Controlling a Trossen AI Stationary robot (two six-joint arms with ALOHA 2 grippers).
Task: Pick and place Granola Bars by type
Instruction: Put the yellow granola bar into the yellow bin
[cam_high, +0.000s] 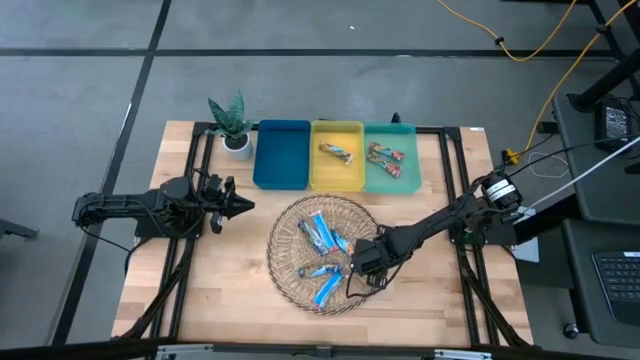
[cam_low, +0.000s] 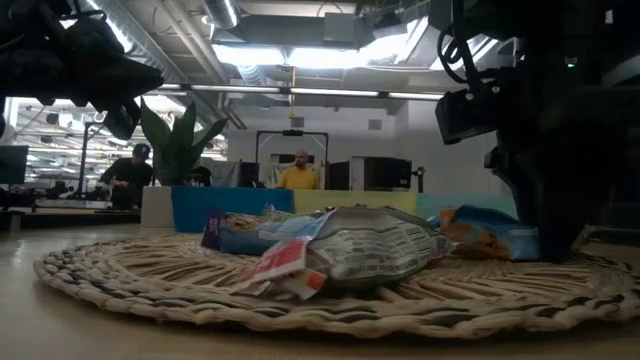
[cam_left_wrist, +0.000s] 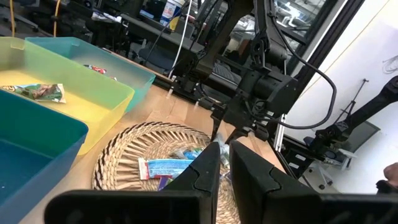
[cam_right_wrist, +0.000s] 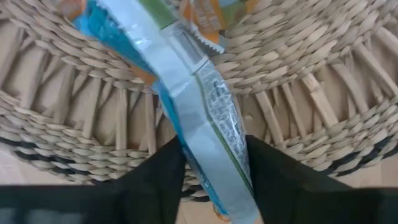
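Note:
Several blue and silvery-blue granola bars lie on a round woven mat in the table's middle. One multicolour bar lies in the yellow tray, and two in the green tray. The blue tray holds nothing that I can see. My right gripper is low over the mat's right part, closing on a silvery-blue bar. My left gripper is shut and empty, above the table left of the mat. My right gripper is closing on the silvery-blue bar's two long edges with its two fingers, near one end of the bar. The fingers point down from above. The rest of the bar runs out over the woven mat; it is not lifted yet.
A small potted plant stands left of the blue tray at the far edge. The three trays stand side by side behind the mat. Bare wood lies left of the mat. People show in the room beyond the table.

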